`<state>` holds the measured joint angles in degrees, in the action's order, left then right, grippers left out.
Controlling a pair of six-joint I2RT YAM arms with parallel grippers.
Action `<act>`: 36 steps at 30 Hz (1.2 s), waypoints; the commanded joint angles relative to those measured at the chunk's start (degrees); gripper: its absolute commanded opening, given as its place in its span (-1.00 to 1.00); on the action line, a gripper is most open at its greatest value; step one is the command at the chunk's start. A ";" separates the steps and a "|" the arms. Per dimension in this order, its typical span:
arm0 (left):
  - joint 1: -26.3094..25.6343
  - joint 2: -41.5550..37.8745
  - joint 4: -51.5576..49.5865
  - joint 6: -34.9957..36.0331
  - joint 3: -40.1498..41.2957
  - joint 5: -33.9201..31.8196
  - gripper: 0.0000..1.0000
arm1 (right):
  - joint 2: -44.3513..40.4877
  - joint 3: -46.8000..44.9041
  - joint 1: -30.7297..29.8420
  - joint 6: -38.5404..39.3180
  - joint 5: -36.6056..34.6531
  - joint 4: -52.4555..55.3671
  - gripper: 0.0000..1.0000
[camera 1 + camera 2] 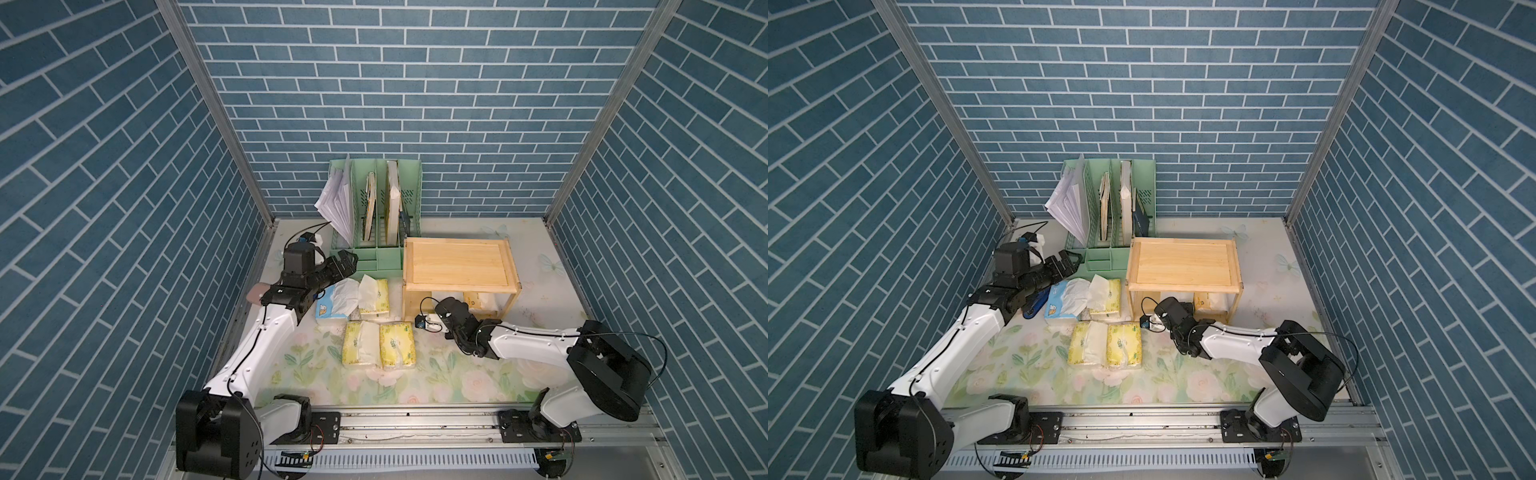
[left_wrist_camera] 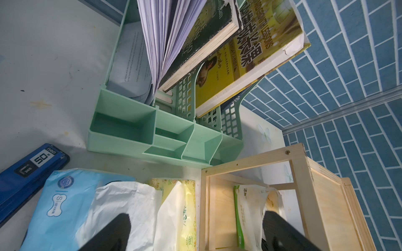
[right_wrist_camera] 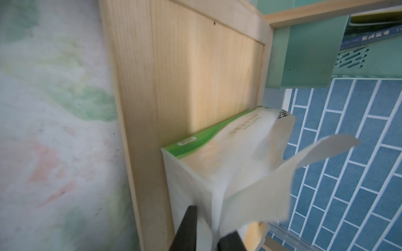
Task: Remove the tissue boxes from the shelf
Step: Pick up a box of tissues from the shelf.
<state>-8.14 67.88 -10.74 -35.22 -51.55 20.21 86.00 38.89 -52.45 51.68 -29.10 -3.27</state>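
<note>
Under shelf (image 1: 457, 262) top board, R gripper (image 3: 211, 221) nips white tissue pack (image 3: 217, 156) by soft end, maybe only loose sheet (image 3: 304, 156): may slip/tear on pull-out. L gripper (image 2: 196, 217) wide, empty.

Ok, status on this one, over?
Left gripper open, empty, near green organizer. Right gripper clamped on white-green tissue pack inside shelf. Four packs out on table. Exit looks clear.

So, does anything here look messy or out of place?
Yes. The loose papers fan out and lean over the side of the green organizer instead of standing straight. In the left wrist view the yellow book has a torn cover corner. Tissue billows loosely out of the blue-white pack.
</note>
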 commanded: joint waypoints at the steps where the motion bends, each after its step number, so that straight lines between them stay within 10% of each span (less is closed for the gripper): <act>1: 0.30 -1.25 -2.65 2.77 1.98 3.58 1.00 | -2.09 1.49 0.00 -3.14 1.06 4.56 -0.79; 14: -1.88 -13.53 -10.92 7.23 8.49 8.40 1.00 | -5.74 2.33 -3.03 -6.22 0.47 10.10 -1.00; 26: -18.57 -28.35 2.89 8.11 21.87 -5.43 1.00 | -11.55 10.18 -14.63 -19.20 -4.58 28.60 -1.00; 36: -22.36 -30.46 8.14 11.55 26.94 -11.44 1.00 | -9.56 16.17 -25.88 -34.61 -8.08 46.63 -1.00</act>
<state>-29.63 38.48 -5.85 -25.85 -25.87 11.07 75.59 53.65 -76.25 25.21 -35.09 35.18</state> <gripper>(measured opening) 0.999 0.047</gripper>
